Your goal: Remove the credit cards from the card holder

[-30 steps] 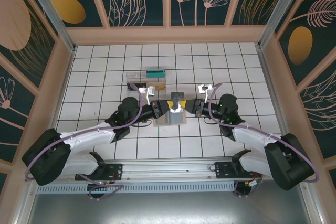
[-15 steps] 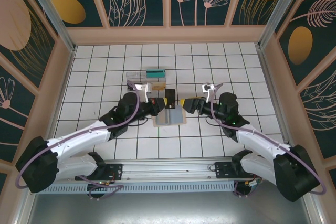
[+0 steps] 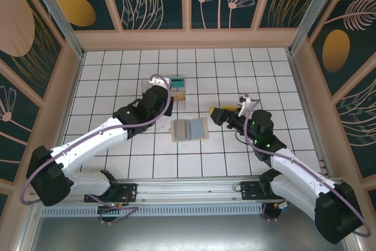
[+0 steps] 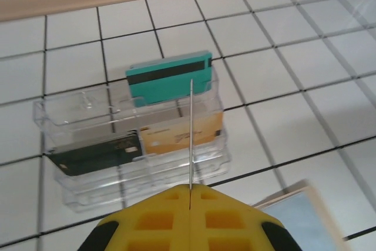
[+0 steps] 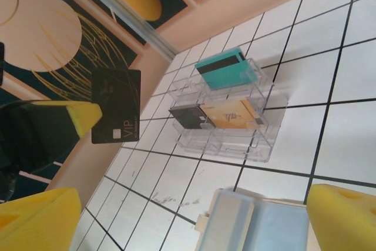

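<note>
My left gripper is shut on a black credit card, which shows edge-on as a thin line in the left wrist view. It hangs above the floor on the near side of the clear tray. The tan card holder lies open and flat on the tiles, its grey-blue pockets facing up. My right gripper stands open just right of the holder, nothing between its yellow fingers.
A clear plastic tray stands behind the holder. It holds a teal card upright at the back, with a black card and a tan-gold card in front. Wooden walls ring the white tiled floor.
The left gripper took the black card from the right gripper and carried it back towards the tray. The right gripper opened, let go of the black card and drew off to the right.
</note>
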Motion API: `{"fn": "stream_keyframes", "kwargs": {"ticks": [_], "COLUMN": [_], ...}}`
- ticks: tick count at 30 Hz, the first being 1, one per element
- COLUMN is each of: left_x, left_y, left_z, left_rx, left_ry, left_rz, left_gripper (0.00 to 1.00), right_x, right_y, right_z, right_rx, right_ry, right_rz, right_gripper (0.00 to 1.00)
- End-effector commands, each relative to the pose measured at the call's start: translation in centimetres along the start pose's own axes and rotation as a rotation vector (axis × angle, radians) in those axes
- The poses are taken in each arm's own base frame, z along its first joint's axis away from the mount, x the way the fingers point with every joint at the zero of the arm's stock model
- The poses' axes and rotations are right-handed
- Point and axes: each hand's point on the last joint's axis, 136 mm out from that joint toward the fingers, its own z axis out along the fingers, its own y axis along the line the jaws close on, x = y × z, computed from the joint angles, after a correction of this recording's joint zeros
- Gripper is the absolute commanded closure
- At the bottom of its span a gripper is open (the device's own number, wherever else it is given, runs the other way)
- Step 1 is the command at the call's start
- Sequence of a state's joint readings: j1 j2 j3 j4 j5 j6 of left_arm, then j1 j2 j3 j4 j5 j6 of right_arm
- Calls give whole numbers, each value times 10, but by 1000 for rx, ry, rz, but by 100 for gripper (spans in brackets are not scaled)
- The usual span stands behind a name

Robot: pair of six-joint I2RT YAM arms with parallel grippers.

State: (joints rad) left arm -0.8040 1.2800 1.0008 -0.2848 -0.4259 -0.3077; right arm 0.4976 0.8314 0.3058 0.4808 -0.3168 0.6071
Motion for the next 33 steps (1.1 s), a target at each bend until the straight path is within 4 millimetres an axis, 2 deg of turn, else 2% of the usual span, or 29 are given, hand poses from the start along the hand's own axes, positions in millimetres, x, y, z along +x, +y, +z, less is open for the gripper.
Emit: {"fn": "stream_keyframes", "kwargs": {"ticks": [1, 5, 8, 12, 14, 20, 25, 30, 33], "left_x": [7, 11, 5, 34, 42, 35, 39, 39, 46], "left_y": [6, 22, 33, 39, 40, 40, 51, 37, 38], "left_z": [4, 9, 11, 17, 17, 16, 27, 35, 40], "left_rx": [-39, -139, -217, -193, -165, -53, 2, 73, 66], "left_ry": [28, 63, 70, 171, 155, 37, 55, -12, -26], "left_rz": [338, 572, 676, 1005, 1129, 1200, 1220, 1199, 1188], "left_gripper": [100, 100, 100, 100, 100, 100, 100, 100, 100], "right_x": [-10, -13, -16, -16, -15, -14, -14, -14, -13], "right_y": [6, 5, 8, 6, 5, 2, -3, -6, -8], "right_z": [-11, -19, -22, -22, -22, -22, -21, -22, -21], "right_rx": [-28, -24, -23, -9, -7, 7, 25, 41, 47], "right_ry": [-105, -145, -149, -143, -141, -146, -149, -156, -154], "right_rz": [-33, -30, -27, -14, -11, -7, -3, -4, -2], "right_gripper": [1, 1, 1, 1, 1, 1, 1, 1, 1]}}
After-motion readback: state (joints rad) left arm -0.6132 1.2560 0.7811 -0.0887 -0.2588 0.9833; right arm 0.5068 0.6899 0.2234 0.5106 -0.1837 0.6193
